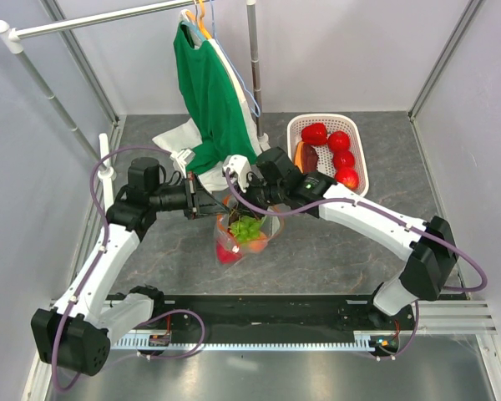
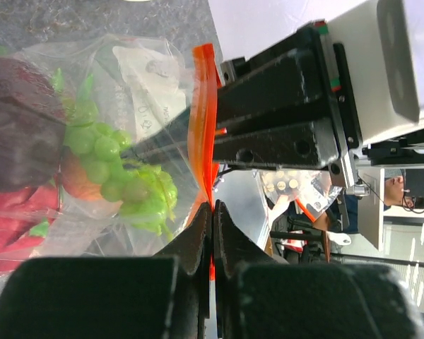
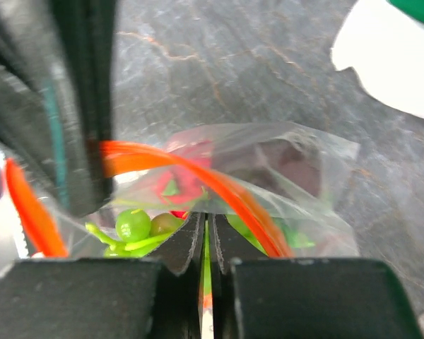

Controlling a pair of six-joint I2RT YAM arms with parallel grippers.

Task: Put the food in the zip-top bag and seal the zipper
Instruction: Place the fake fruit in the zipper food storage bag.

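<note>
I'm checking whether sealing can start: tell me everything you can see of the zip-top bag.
The zip-top bag is clear, crinkled plastic with an orange-red zipper along its mouth. It is held mouth-up at mid-table, bulging with green grapes and red-pink fruit. The left gripper is shut on the top edge, on the zipper; the right gripper is shut inside the bag's open mouth.

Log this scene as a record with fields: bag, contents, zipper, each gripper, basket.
bag: clear bag, held at its mouth edge by the left gripper
contents: green grapes, pink-red fruit
zipper: orange strip; not sealed
left gripper: shut on zipper
right gripper: shut, inside the bag's mouth
basket: white, far right, holding red fruits
</note>
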